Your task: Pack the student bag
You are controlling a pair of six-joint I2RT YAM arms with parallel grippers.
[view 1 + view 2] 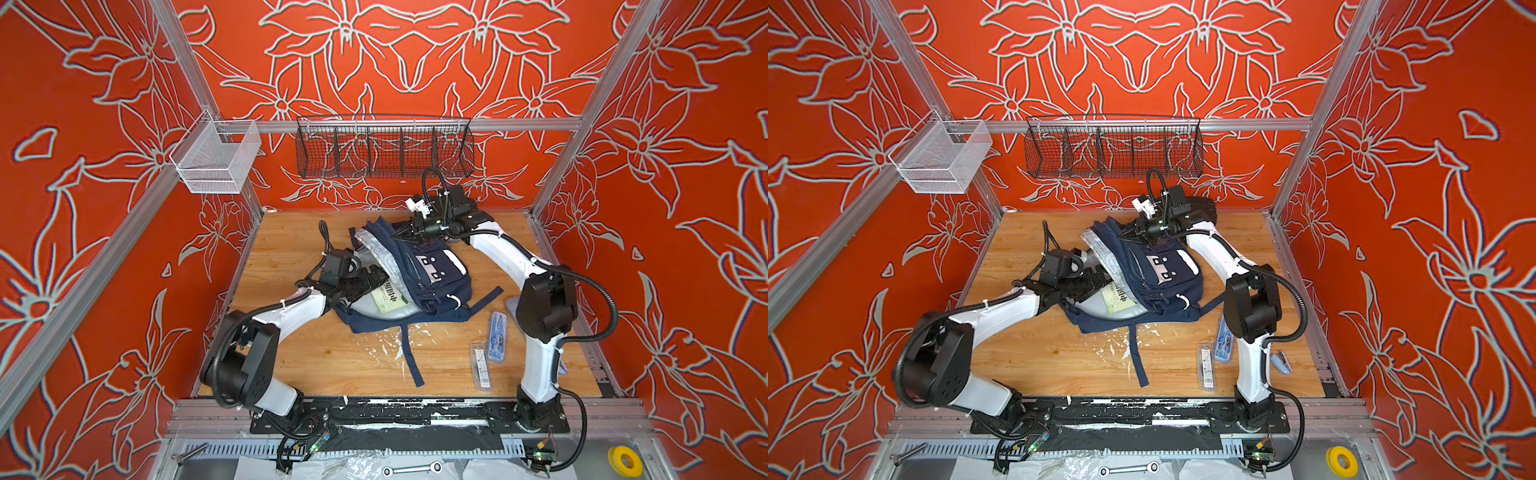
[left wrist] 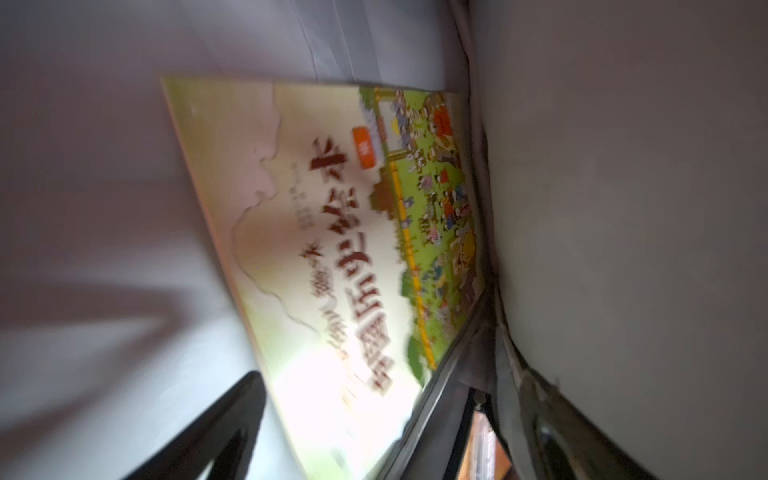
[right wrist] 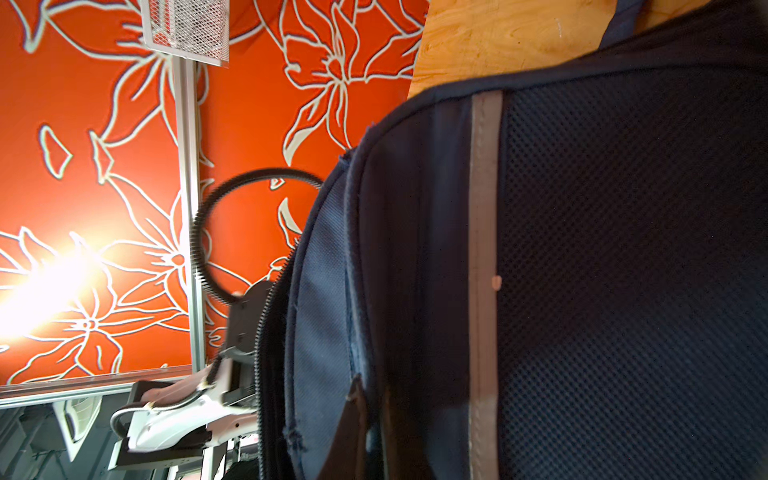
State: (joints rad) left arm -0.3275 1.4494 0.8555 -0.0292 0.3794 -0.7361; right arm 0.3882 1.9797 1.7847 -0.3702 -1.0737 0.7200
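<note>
Two arms tend the large navy blue fabric student bag [image 1: 432,266], lying open mid wooden worktop [image 1: 332,361].
Inside it the left fingers [image 2: 232,432] stand apart beside a green-and-cream picture book [image 2: 332,249] on the grey lining [image 2: 104,166]; the right fingers [image 3: 353,415] pinch the raised flap [image 1: 376,243]. The book looks placed: next, back the left arm [image 1: 291,311] out, then fetch the clear plastic cases [image 1: 482,365].

top views bright, sharp, edges bowed; left wrist dim, blurred; right wrist glare on wall [image 3: 41,291].
</note>
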